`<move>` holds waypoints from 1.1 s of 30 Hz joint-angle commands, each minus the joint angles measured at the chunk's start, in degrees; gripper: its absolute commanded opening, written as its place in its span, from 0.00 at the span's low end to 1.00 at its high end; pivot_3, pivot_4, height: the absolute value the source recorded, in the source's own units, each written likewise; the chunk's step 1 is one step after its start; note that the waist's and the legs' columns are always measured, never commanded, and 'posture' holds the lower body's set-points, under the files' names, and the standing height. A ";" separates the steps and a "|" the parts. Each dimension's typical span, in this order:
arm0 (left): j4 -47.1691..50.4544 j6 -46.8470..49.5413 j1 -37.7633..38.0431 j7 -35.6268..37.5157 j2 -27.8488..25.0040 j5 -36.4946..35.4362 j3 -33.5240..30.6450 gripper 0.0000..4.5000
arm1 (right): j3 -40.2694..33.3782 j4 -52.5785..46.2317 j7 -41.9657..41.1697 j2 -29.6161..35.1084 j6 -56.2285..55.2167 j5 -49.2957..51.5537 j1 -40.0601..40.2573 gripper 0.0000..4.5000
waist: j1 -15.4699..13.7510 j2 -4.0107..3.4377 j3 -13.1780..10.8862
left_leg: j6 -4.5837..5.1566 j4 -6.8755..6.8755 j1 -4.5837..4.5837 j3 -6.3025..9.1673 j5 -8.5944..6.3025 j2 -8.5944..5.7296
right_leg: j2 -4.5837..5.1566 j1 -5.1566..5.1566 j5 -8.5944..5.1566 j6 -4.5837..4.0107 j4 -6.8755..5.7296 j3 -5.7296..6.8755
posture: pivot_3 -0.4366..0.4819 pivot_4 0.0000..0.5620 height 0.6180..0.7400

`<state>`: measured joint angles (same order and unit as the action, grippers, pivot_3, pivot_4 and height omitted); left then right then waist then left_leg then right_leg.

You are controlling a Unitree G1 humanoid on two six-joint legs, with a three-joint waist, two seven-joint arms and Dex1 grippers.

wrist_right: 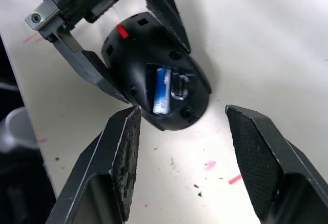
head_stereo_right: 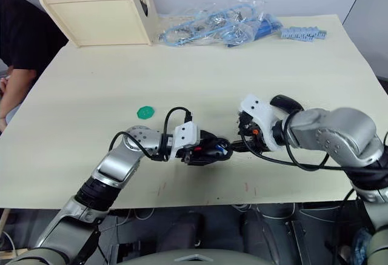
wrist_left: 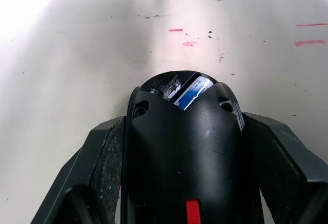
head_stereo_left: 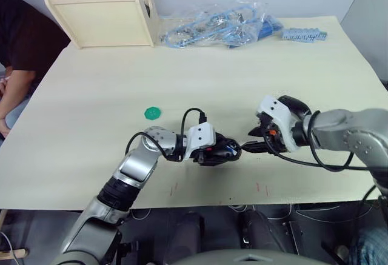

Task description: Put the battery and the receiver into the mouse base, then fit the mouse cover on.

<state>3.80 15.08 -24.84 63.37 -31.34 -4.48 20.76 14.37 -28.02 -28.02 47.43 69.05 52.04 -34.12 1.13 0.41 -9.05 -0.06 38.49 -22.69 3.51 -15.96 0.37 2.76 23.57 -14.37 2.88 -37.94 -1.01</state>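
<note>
Right wrist view: mouse base point(wrist_right: 154, 78) on the surface point(wrist_right: 256, 39), pinched steady by left claw point(wrist_right: 148, 55) so its compartment faces up; battery point(wrist_right: 162, 90) seated inside. Right claw point(wrist_right: 187, 157) spread, hovering close.

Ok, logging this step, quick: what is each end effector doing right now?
Left end effector: shut on the mouse base, with the battery in its compartment.
Right end effector: open, holding nothing, near the base.

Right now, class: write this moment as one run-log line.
left gripper: shut on mouse base | battery: lying in base compartment | right gripper: open, empty, facing base | mouse cover: on table, not yet fitted
</note>
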 commanded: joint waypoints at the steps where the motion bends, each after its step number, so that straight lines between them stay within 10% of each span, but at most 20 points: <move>1: -1.02 0.53 0.98 0.44 -1.68 1.27 0.64 0.66 | -5.25 -2.66 -2.29 -0.90 -7.67 -2.80 4.87 0.61 | -0.04 0.04 0.00 | 0.00 0.00 0.01 0.00 0.00 0.00 | -0.01 0.00 0.00 0.00 0.00 0.00 | 0.48 0.27 1.00; 10: -0.85 0.45 1.21 0.49 -2.20 0.93 0.66 0.66 | -4.39 -2.53 -4.93 -5.61 -20.63 -13.54 14.45 0.61 | 0.25 0.05 -0.02 | 0.00 0.00 0.07 -0.06 0.00 0.04 | -0.07 -0.01 0.00 -0.01 -0.03 -0.08 | 0.48 0.27 1.00; 17: -0.54 0.51 1.66 0.55 -2.76 0.88 0.63 0.66 | -3.14 1.16 -7.33 -12.07 -26.05 -17.33 16.55 0.01 | 0.65 0.06 -0.02 | 0.00 0.01 0.09 -0.08 0.00 0.05 | -0.09 -0.02 0.00 -0.01 -0.05 -0.11 | 0.48 0.27 1.00; 33: -0.85 0.51 1.35 0.52 -3.19 0.66 0.66 0.66 | 0.30 5.90 -10.53 -17.65 -30.81 -25.56 16.88 0.01 | 0.98 0.05 -0.02 | 0.00 0.01 0.14 -0.07 0.00 0.05 | -0.09 -0.03 0.00 -0.01 -0.09 -0.12 | 0.48 0.27 1.00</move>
<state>3.98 14.68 -24.56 63.34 -32.98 -5.27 20.62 14.92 -21.36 -37.88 30.21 39.73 27.02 -17.24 2.11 0.46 -9.07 -0.06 38.50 -22.54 3.45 -15.95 0.42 2.67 23.54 -14.36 2.86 -38.03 -1.13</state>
